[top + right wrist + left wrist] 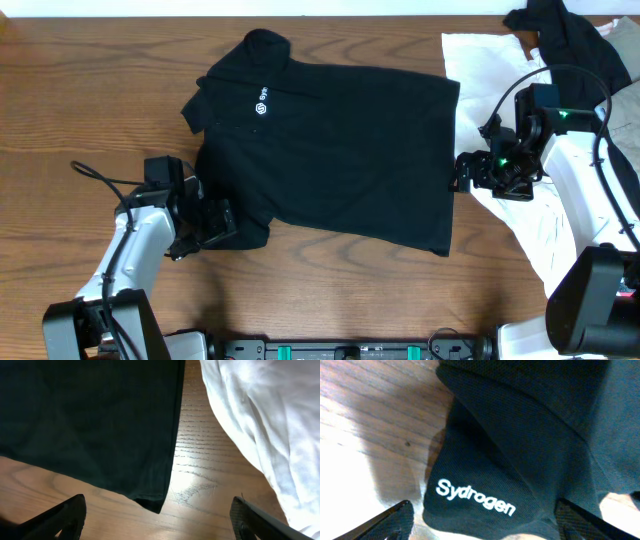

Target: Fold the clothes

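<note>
Black polo shirt [330,150]: flat on table [80,90], logo up.
Left gripper [215,225]: at shirt's near-left sleeve [480,495], jaws wide, straddling fabric, nothing pinched; likely lining up fold grab.
Right gripper [465,175]: at shirt's right hem, spread wide, empty.
White cloth [490,60]: right of shirt, uninvolved.

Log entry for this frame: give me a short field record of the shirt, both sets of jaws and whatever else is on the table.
polo: spread flat, unfolded, logo up, collar toward far left
left jaws: open, flanking the near sleeve, which reads "Sydrogen"
right jaws: open, over the hem corner, nothing held
white cloth: wrinkled, right of the polo
other black garment: on the white cloth, far right
fold: not started
</note>
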`<act>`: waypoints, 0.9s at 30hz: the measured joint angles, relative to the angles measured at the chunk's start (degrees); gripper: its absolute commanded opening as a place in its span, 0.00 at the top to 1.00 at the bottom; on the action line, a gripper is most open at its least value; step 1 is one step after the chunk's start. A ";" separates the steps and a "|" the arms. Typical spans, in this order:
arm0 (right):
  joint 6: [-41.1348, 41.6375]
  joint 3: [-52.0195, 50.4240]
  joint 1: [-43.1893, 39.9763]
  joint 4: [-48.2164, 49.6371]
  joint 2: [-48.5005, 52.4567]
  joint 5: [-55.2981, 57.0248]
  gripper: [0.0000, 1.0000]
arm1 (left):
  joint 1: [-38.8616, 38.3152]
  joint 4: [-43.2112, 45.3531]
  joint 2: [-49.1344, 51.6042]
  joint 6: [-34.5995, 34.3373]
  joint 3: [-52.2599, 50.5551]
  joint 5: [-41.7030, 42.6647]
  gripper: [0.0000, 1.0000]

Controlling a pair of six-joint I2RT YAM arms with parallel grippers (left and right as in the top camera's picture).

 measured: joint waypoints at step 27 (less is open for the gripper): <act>0.00 -0.07 0.00 0.42 0.00 -0.09 0.09 | 0.00 9.09 -1.44 0.00 -6.69 2.36 0.93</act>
